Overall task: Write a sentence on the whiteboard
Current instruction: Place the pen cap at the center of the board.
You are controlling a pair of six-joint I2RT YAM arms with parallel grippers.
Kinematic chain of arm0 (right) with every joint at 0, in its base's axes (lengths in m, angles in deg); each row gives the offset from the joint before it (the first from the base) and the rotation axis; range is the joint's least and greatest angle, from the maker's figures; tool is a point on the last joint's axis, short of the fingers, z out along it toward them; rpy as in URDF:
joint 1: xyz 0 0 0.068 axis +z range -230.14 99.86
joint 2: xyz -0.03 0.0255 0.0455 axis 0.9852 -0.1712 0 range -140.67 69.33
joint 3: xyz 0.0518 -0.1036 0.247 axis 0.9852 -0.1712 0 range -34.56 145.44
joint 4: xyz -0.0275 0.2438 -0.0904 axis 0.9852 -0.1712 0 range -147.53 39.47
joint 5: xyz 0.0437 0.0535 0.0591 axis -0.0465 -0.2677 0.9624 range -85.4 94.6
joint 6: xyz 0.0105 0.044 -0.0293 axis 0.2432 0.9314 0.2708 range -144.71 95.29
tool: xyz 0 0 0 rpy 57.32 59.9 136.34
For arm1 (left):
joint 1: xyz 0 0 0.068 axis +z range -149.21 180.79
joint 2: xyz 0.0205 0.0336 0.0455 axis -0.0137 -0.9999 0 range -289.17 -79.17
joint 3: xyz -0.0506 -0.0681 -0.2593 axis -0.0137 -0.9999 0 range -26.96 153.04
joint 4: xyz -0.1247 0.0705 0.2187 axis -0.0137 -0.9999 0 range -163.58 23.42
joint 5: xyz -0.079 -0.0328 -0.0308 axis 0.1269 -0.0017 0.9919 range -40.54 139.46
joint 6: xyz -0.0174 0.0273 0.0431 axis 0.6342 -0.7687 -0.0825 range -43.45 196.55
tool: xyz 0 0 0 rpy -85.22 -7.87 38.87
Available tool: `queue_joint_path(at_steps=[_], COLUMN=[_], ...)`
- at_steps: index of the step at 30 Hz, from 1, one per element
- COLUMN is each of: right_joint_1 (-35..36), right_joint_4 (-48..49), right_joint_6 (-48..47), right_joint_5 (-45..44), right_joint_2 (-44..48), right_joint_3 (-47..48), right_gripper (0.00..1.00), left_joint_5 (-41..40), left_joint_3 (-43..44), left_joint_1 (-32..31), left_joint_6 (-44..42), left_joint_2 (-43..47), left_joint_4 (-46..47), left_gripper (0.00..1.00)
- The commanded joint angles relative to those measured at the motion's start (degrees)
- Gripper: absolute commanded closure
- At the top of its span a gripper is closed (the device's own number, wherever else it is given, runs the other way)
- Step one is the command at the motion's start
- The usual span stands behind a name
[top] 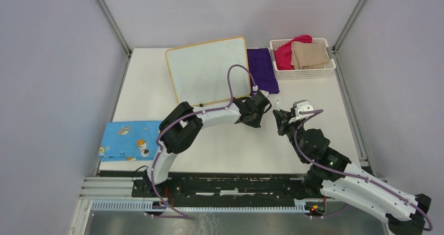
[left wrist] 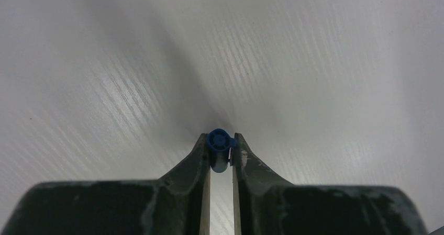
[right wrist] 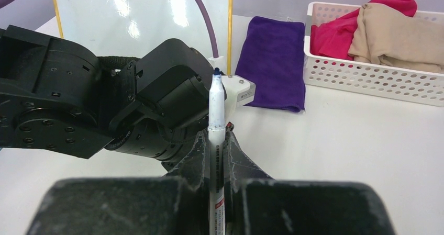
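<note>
Bright, even overhead light; glare patches sit on the whiteboard (right wrist: 141, 41), and the close tabletop (left wrist: 314, 62) streaks, soft and blurred.

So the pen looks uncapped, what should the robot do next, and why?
Probably carry the right hand with the pen over to the whiteboard and lower the tip onto it. The blue tip is bare, the left hand pinches the blue cap, and the whiteboard is blank, with the pen not yet over it.
</note>
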Motion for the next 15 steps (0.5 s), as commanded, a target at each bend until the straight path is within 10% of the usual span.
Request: queue_joint_path(at_steps=[1,15], right_joint_1=[0.0,0.0], right_joint_4=[0.7,-0.3], right_joint_6=[-0.9,-0.4], right_joint_5=[-2.7,-2.6], right_joint_2=[0.2,0.4], right_joint_3=[2.9,2.5], right_gripper=[1.00,1.00], left_joint_5=[-1.0,-1.5], left_joint_3=[1.9,1.7], left_joint_1=[-0.2,-0.4], left_joint_6=[-0.9,-0.8], left_joint_2=[-0.9,-0.5], left_joint_4=[-1.0,-1.2], left_gripper=[0.77,0.64])
